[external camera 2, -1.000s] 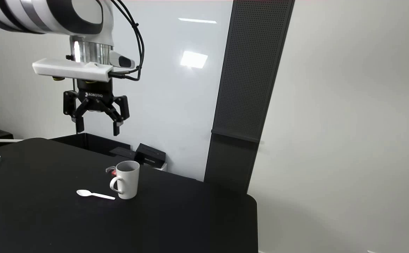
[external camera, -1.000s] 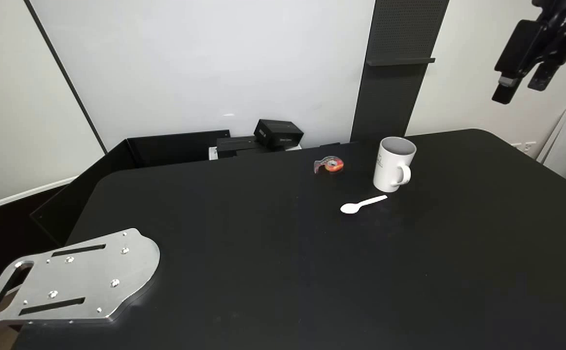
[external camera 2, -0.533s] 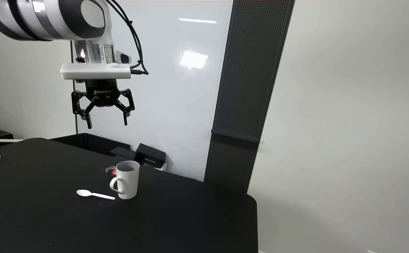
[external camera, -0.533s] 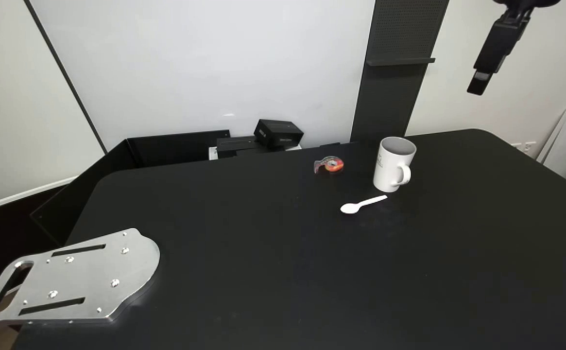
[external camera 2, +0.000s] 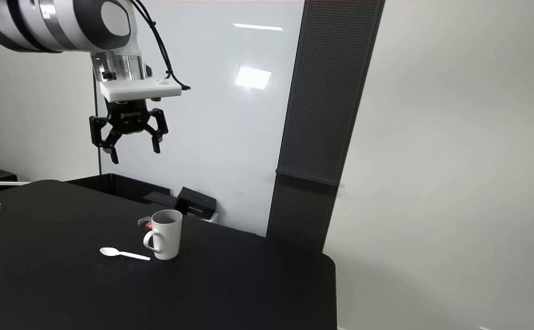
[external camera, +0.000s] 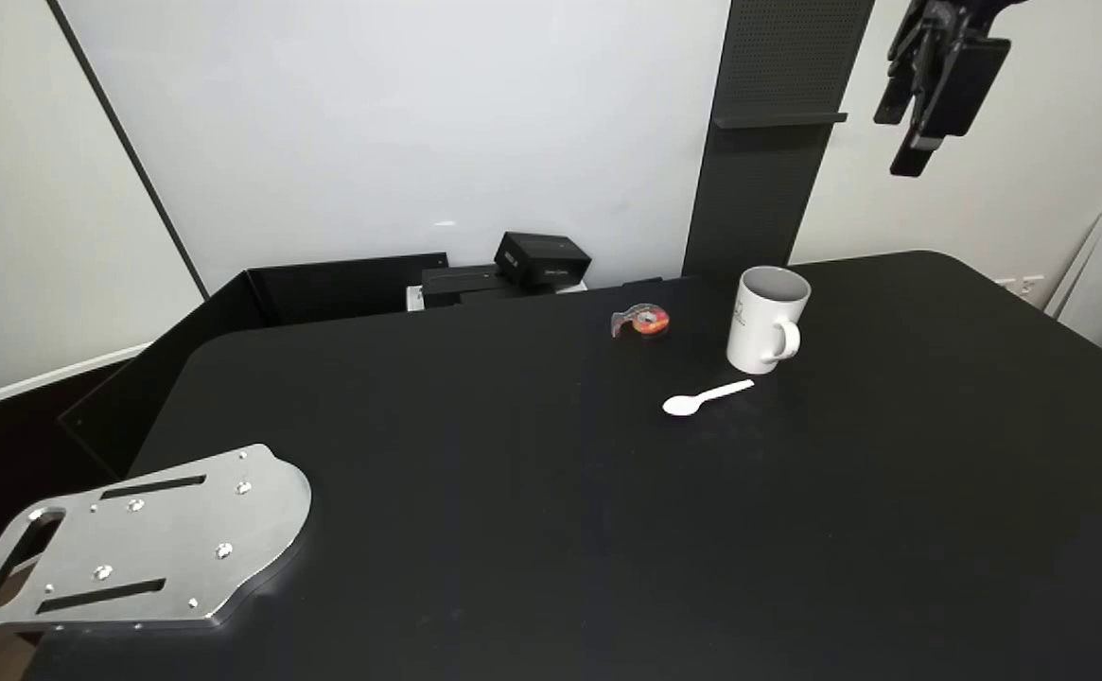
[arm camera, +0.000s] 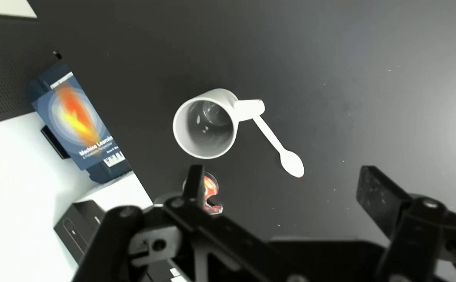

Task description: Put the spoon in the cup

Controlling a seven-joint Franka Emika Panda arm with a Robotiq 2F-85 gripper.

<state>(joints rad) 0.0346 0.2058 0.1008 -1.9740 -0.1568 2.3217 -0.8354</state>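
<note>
The white spoon [external camera: 682, 406] lies flat on the black table in both exterior views [external camera 2: 110, 251], with its handle end close to the cup. The white cup [external camera: 760, 326] stands upright beside it [external camera 2: 169, 238]. In the wrist view, the cup [arm camera: 206, 129] shows its inside, and its handle covers the tip of the spoon's handle. The spoon's bowl [arm camera: 291, 163] shows between the open fingers, farther down on the table. My gripper [external camera 2: 135, 156] is open and empty, high above the table. It also shows at the top right of an exterior view [external camera: 899, 147].
A small red tape dispenser [external camera: 650, 320] lies near the cup at the table's back edge, partly behind a finger in the wrist view [arm camera: 210, 188]. A metal plate [external camera: 163, 539] sits at the near left corner. Black boxes [external camera: 541, 259] and a book [arm camera: 75, 117] lie beyond the edge.
My gripper has turned about its vertical axis and shifted left in an exterior view, staying open and high. The spoon, cup and tape have not moved.
</note>
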